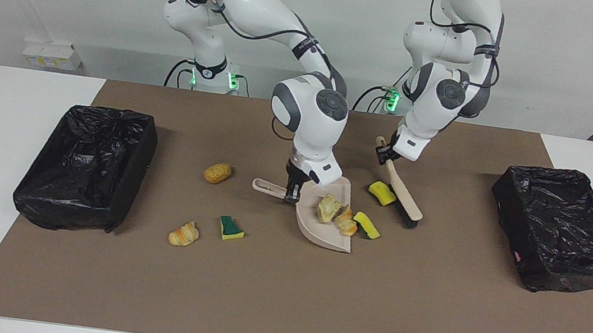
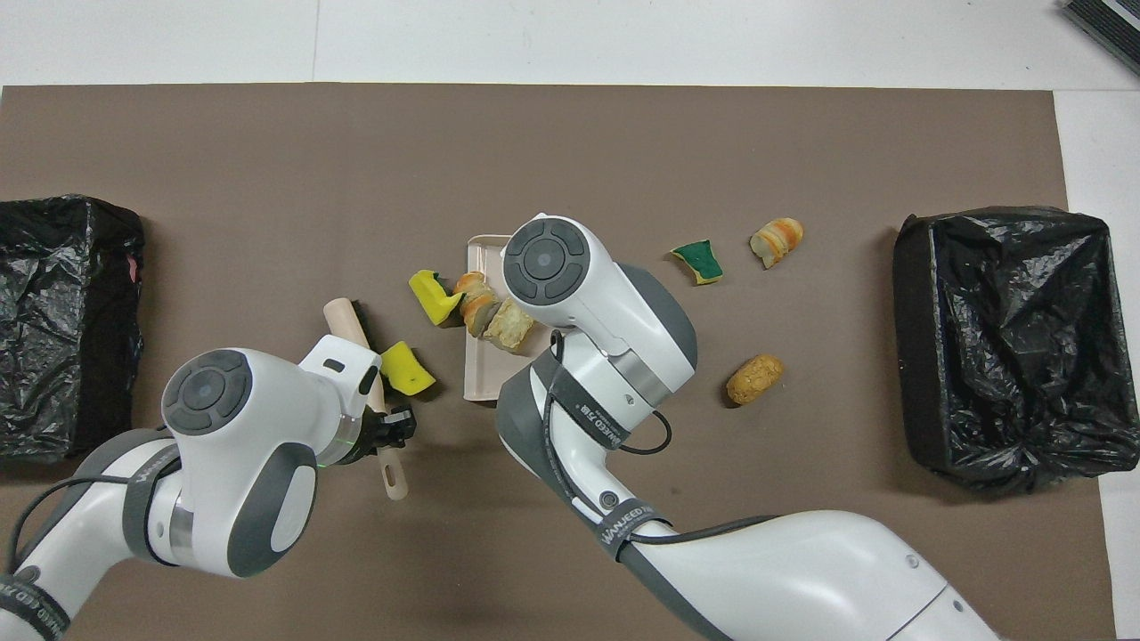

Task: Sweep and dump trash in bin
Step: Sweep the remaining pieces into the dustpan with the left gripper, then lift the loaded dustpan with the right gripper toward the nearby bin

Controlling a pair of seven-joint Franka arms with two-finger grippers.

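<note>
My right gripper (image 1: 291,191) is shut on the handle of the beige dustpan (image 1: 322,232), which rests on the mat with two bread lumps (image 1: 329,208) in it and a yellow sponge chunk (image 1: 367,225) at its open edge. My left gripper (image 1: 384,153) is shut on the handle of the brush (image 1: 404,199). The bristles touch another yellow sponge chunk (image 1: 382,193) (image 2: 407,369) beside the pan. Loose trash lies toward the right arm's end: a bread lump (image 1: 217,172), a croissant piece (image 1: 183,233) and a green-and-yellow sponge (image 1: 230,228).
A black-lined bin (image 1: 87,163) stands at the right arm's end of the brown mat, and a second bin (image 1: 563,230) at the left arm's end. The right arm's wrist hangs over the dustpan (image 2: 478,374) in the overhead view.
</note>
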